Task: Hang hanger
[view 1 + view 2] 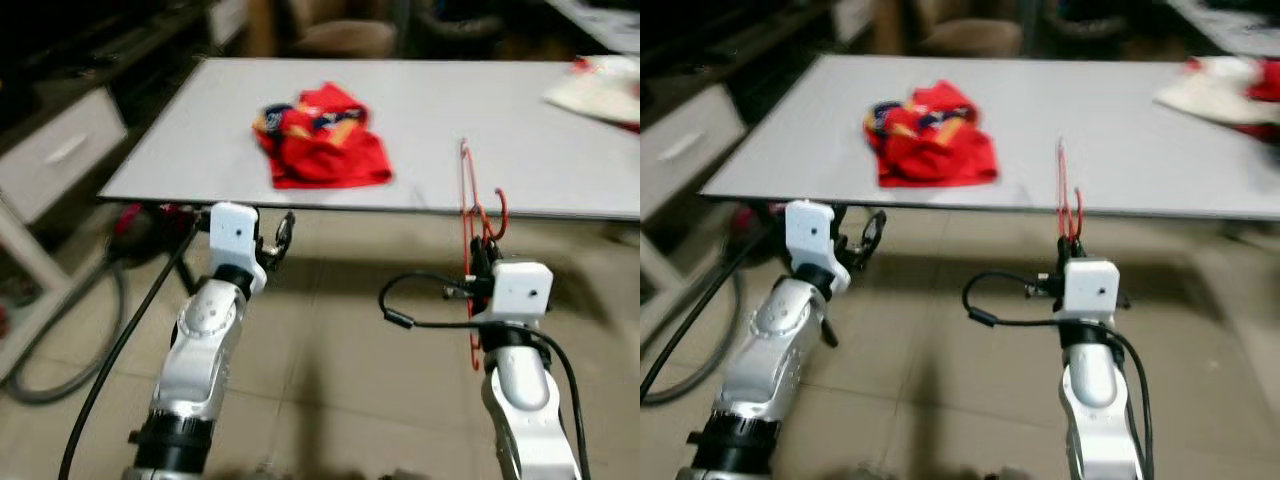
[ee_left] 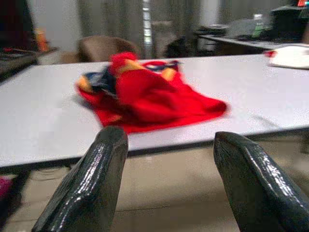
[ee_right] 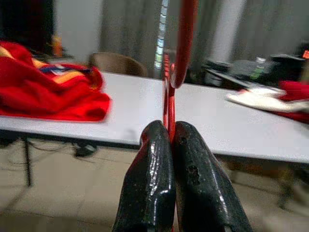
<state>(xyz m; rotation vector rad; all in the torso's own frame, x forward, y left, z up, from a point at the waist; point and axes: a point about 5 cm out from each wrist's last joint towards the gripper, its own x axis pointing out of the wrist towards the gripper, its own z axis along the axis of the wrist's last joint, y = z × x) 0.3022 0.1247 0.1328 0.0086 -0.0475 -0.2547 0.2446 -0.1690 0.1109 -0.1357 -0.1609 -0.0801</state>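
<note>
Right gripper point(image 3: 166, 145) is squeezed tight on a thin red hanger point(image 1: 468, 200). Its two black fingers point(image 3: 149, 183) press together with the red wire caught between them. From the head views, the hanger stands on edge at the near edge of the white table point(image 1: 180, 140). Part of it is over the table top and part hangs down below the edge, in front of the tile floor point(image 1: 330, 330). The hook curls close by the gripper.

Left gripper point(image 1: 275, 240) is open and holds nothing. Its fingers point(image 2: 91, 179) are spread wide apart. It sits higher than the table top, in front of the near edge, and it points at a crumpled red cloth point(image 1: 322, 138) with blue and yellow bits. The cloth lies on the table, well apart from the hanger. Something white and red point(image 1: 600, 88) lies at the far right corner of the table, too blurry to tell what it is.
</note>
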